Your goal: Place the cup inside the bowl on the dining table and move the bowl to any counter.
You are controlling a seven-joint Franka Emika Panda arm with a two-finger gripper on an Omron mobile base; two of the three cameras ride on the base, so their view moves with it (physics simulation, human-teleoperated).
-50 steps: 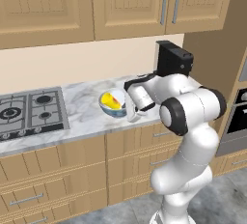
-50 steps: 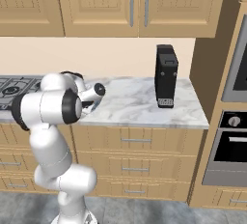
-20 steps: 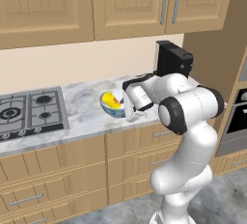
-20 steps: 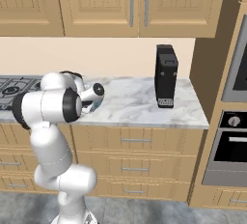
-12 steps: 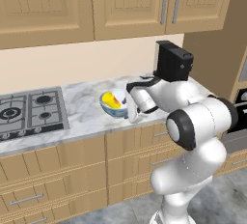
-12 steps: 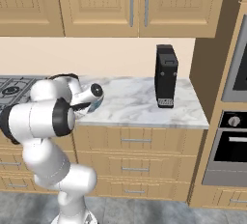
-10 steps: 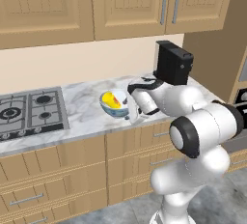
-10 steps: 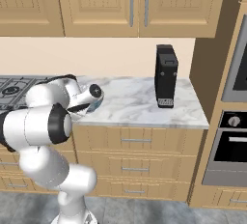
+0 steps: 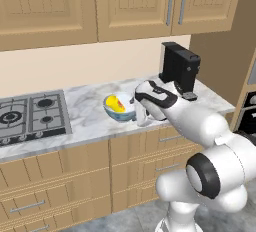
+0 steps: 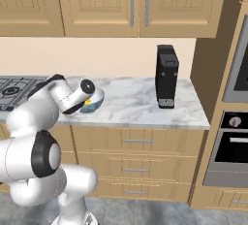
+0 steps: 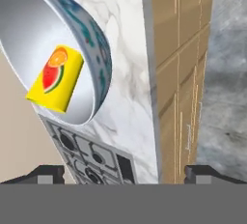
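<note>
The bowl (image 9: 121,110), white inside and blue-grey patterned outside, stands on the counter (image 9: 90,123) between the hob and the coffee machine. The yellow cup (image 9: 116,103) with its red patch lies inside it. The hand view looks in from the side at the bowl (image 11: 99,54) and the cup (image 11: 55,78) tipped in its hollow. My gripper (image 9: 141,118) hangs just right of the bowl's rim, open, with nothing between its fingers (image 11: 47,172). In the right base view my hand covers part of the bowl (image 10: 95,102). The dining table is out of view.
A gas hob (image 9: 30,118) lies at the counter's left end, and a black coffee machine (image 9: 179,69) stands to the right of the bowl. Wooden drawers (image 9: 65,176) run below, wall cabinets (image 9: 130,3) hang above, and an oven (image 10: 232,146) sits far right.
The arm's elbow has swung out to the right and toward the cameras. The hand stays beside the bowl with its jaws a little wider. Bowl and cup have not moved.
</note>
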